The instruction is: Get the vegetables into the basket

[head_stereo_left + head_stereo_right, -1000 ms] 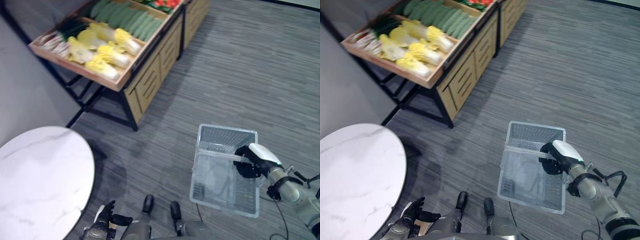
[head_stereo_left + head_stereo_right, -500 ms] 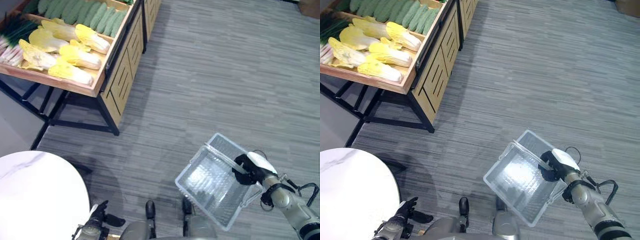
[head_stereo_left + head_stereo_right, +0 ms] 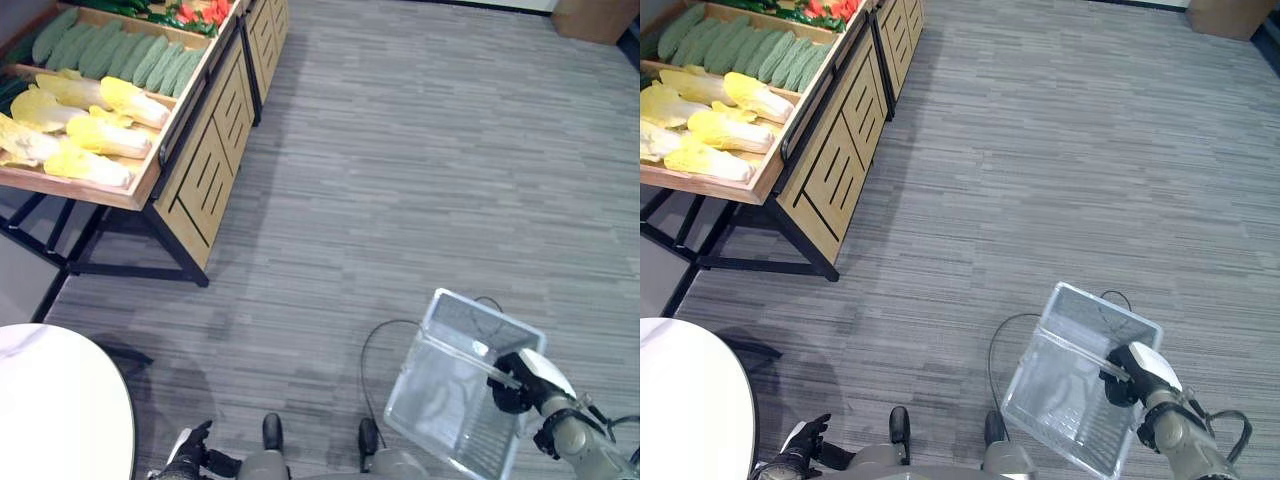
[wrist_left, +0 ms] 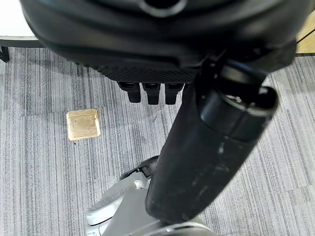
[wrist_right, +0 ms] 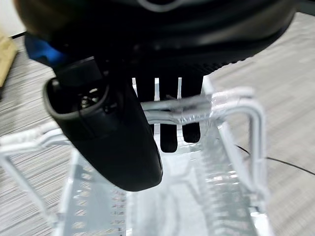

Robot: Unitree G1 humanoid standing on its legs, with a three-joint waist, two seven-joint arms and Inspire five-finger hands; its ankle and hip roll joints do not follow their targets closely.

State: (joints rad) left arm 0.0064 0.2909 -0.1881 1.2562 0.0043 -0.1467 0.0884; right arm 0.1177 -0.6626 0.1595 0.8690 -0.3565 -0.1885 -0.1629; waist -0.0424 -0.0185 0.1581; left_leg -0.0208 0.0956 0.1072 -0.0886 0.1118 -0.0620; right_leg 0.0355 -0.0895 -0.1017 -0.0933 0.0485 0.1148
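A clear plastic basket (image 3: 445, 390) with nothing in it hangs low at my right side. My right hand (image 3: 520, 372) is shut on its handle (image 5: 197, 105), the fingers (image 5: 167, 132) curled over the bar. The vegetables lie on a wooden stand at the far left: yellow cabbages (image 3: 95, 130), green cucumbers (image 3: 110, 50) and some red produce (image 3: 200, 10) behind them. My left hand (image 3: 190, 458) hangs low at the left with relaxed fingers (image 4: 147, 92) and holds nothing.
The wooden stand (image 3: 205, 165) has slatted sides and black metal legs. A round white table (image 3: 50, 410) stands at the lower left. Grey carpet spreads between me and the stand. A small brass plate (image 4: 82, 124) is set in the floor.
The camera has swung round, so the stand slid to the upper left and the table shifted a little further to the lower left. The basket stays in my right hand, now lower at the right.
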